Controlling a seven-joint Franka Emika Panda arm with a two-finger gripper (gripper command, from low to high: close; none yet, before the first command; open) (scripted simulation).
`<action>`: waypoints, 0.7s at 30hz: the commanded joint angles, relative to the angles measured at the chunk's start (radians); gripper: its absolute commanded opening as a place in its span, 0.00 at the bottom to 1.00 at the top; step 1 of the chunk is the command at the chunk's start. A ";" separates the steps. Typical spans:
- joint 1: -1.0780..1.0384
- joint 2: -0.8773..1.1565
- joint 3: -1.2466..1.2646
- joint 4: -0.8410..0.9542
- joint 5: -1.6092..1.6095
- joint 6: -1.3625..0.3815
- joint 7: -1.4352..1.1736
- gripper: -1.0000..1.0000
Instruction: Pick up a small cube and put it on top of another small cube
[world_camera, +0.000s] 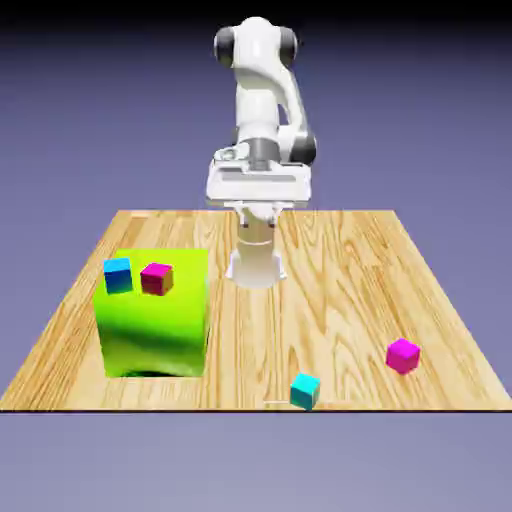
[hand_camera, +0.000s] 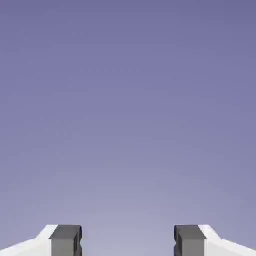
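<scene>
A plain blue-violet backdrop surrounds a light wooden table (world_camera: 330, 290) with visible grain. The big lime-green block (world_camera: 152, 315) serves as the landmark: it stands on the table toward the exterior view's left, near the front edge. On its top face sit two small cubes just beside each other, a sky-blue cube (world_camera: 118, 276) toward the exterior view's left and a crimson-magenta cube (world_camera: 156, 278) to that one's right; whether they touch cannot be told.

The teal cube (world_camera: 305, 390) lies on the table well apart from the lime-green block, off to the exterior view's right of it and right at the table's front edge. The magenta-pink cube (world_camera: 403, 355) lies farther still to the exterior view's right of the block, a little back from the front edge, near the teal cube but clearly apart from it. Both rest on the wood with nothing on top of them.

The white arm (world_camera: 262, 110) stands at the far side of the table, behind the block and to the exterior view's right of it, with its hand raised well above the table. In the hand view the tool (hand_camera: 127, 241) shows two grey fingertips (hand_camera: 66, 240) spread wide with nothing between them, only the backdrop beyond. No cube is held.
</scene>
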 joint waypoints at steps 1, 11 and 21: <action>0.000 0.036 0.012 0.030 -0.019 -0.037 -0.007 0.50; -0.001 0.399 0.134 0.334 -0.212 -0.407 -0.075 0.50; -0.002 0.761 0.256 0.639 -0.404 -0.777 -0.143 0.50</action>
